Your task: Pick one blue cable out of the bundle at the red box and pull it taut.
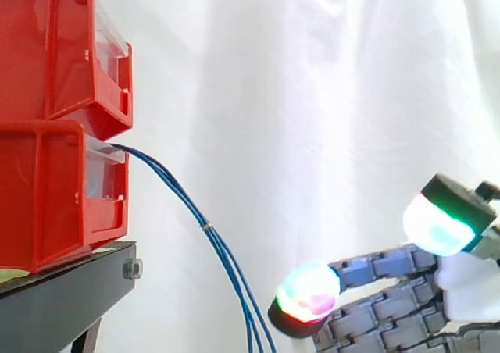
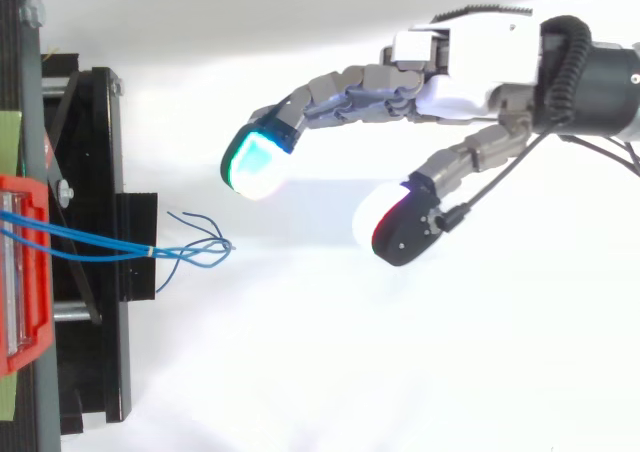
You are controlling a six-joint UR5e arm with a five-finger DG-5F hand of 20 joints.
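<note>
A bundle of thin blue cables (image 1: pixel 205 226) comes out of the lower red box (image 1: pixel 62 193) and droops down to the right, tied by a small band partway along. From above, the cable bundle (image 2: pixel 100 246) runs right from the red box (image 2: pixel 22 272) and its loose ends fan out past the band. My hand (image 2: pixel 455 67) hovers to the right of the cable ends, apart from them, with fingers stretched toward the box and the thumb spread below. In the side view the hand (image 1: pixel 391 306) sits low at the right, its fingertips (image 1: pixel 306 292) just right of the hanging cables. It holds nothing.
A second red box (image 1: pixel 66 52) is stacked on the lower one. Both rest on a black stand (image 1: pixel 62 298), whose frame (image 2: pixel 100 272) shows from above. A white curtain (image 1: pixel 312 95) hangs behind.
</note>
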